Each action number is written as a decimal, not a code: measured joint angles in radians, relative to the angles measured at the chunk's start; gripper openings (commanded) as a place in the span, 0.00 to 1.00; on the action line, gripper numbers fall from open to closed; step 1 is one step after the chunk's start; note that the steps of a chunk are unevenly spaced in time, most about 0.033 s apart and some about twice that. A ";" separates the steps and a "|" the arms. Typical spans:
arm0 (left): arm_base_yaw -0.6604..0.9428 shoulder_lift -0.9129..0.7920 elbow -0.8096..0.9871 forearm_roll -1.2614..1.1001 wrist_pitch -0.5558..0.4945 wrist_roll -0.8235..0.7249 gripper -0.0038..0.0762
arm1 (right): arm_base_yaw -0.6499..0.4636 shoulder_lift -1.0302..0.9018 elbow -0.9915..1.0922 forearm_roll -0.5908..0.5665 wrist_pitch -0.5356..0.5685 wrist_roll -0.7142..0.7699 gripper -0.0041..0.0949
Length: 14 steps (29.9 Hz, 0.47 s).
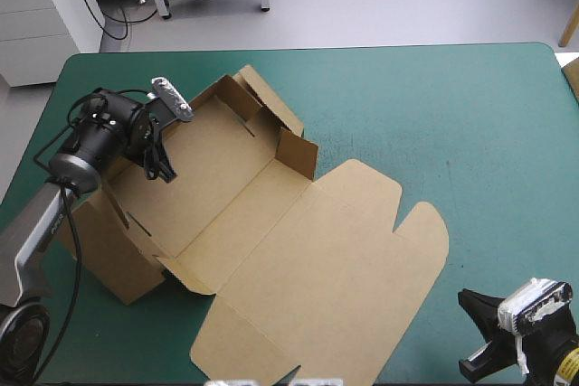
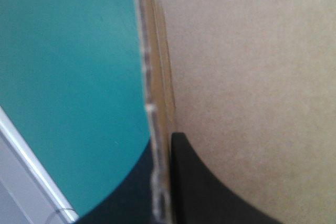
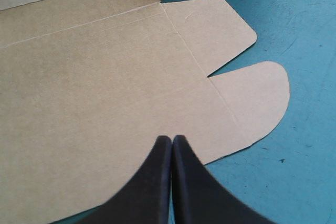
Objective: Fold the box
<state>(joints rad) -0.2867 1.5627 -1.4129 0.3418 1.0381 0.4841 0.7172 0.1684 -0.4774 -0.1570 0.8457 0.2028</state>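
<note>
The brown box (image 1: 226, 178) lies as an open tray left of the table's middle, with its far and left walls raised. Its lid (image 1: 335, 268) rests flat toward the near edge and ends in rounded flaps (image 1: 421, 232). My left gripper (image 1: 163, 167) reaches over the tray's far-left wall. In the left wrist view the gripper (image 2: 163, 182) is shut on the box, with the wall's edge (image 2: 152, 77) between the black fingers. My right gripper (image 1: 469, 332) hovers above the table at the near right, apart from the lid. The right wrist view shows the gripper (image 3: 171, 139) shut over the lid (image 3: 105, 77), holding nothing.
Teal-green cover (image 1: 488, 133) stretches from the box to the table's right edge. The table's left edge (image 2: 31, 150) runs close beside my left gripper. A short corner flap (image 1: 297, 153) stands upright at the tray's right end.
</note>
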 measured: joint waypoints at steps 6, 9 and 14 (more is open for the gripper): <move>-0.152 0.000 -0.033 0.179 -0.062 0.000 0.04 | 0.000 0.000 0.000 0.001 0.000 0.004 0.02; -0.225 0.000 -0.037 0.238 -0.090 0.001 0.04 | 0.000 0.000 0.000 0.001 0.000 0.004 0.02; -0.335 0.000 -0.040 0.266 -0.136 0.015 0.04 | 0.000 0.000 0.000 0.001 0.000 0.006 0.02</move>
<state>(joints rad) -0.6222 1.5627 -1.4530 0.6078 0.9020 0.4994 0.7172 0.1684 -0.4774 -0.1559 0.8457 0.2092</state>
